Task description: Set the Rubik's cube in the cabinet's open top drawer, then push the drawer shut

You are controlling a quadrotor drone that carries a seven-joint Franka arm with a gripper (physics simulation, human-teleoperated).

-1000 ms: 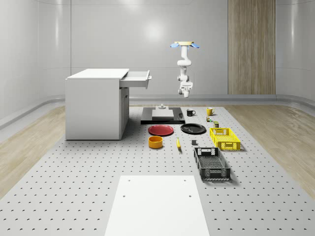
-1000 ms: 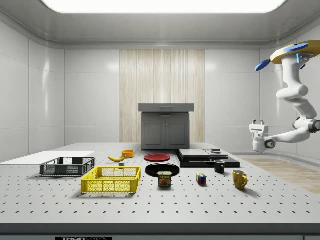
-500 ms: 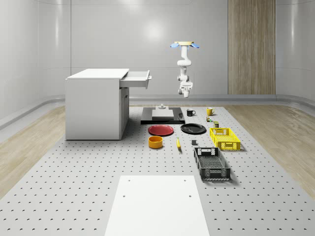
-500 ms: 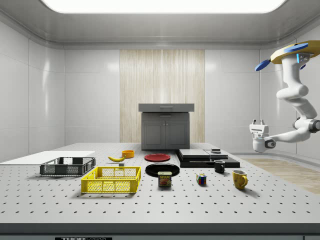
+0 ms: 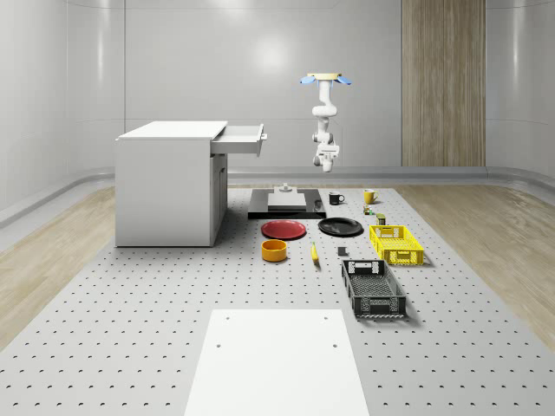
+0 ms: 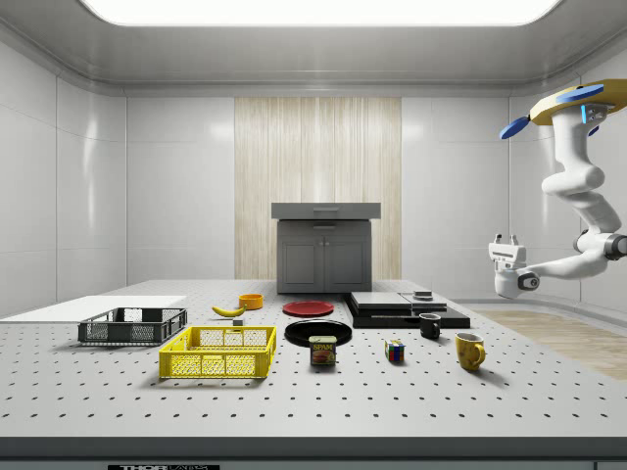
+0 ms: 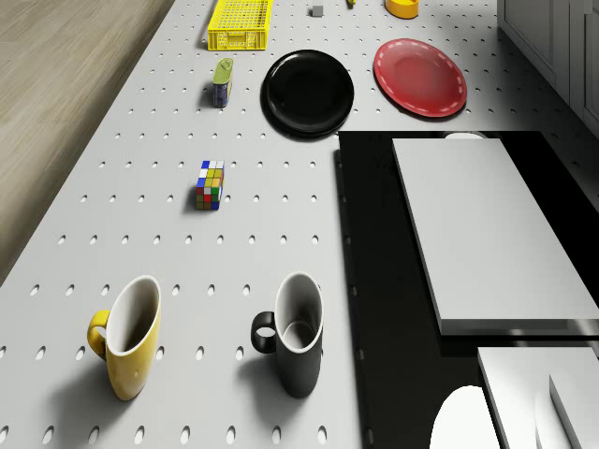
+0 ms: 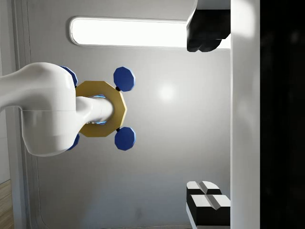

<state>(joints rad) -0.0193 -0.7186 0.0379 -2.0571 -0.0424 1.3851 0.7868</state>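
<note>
Side view: drone point(image 6: 571, 102) cut off at the right edge, rotors partly out of frame. Arm point(image 6: 586, 211) also clipped there. Whole-scene view: cube point(image 5: 368, 211) too small to make out, behind and left of the can point(image 5: 379, 218). Drawer point(image 5: 242, 139) interior hidden by its front wall. Drone view: cabinet point(image 7: 552, 37) cut by the frame edge; yellow crate point(image 7: 241, 23) clipped.
</note>
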